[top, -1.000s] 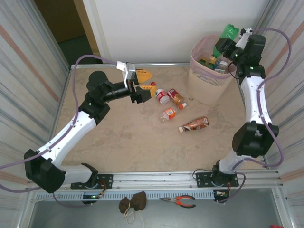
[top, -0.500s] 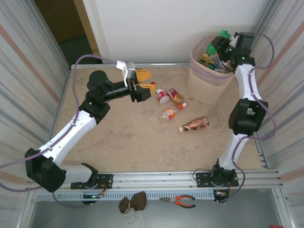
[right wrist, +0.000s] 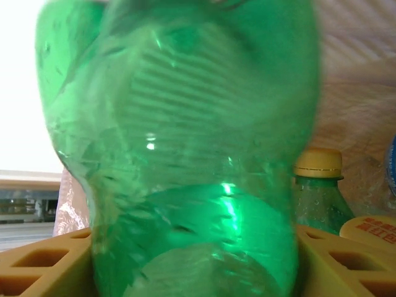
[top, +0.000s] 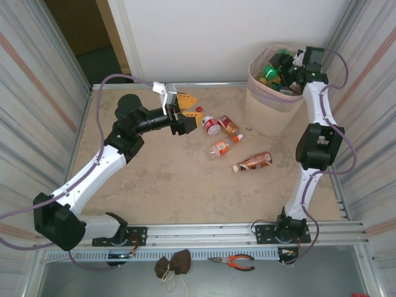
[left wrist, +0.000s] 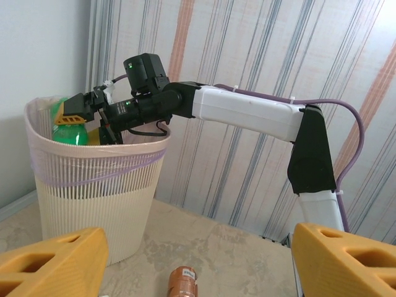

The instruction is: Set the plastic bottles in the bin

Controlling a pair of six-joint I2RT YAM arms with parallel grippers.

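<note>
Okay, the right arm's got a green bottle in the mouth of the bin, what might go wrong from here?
1. The green bottle sits between the fingers of the right gripper, in the mouth of a bin that looks piled close to its rim. Once dropped, it may bounce off the pile and tumble out.
2. The left gripper hovers open beside the nearest table bottle, which lies close to a second bottle. A grab could send that neighbour rolling.

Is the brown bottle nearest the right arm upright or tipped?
Tipped: the brown bottle lies flat on its side on the table.
</note>
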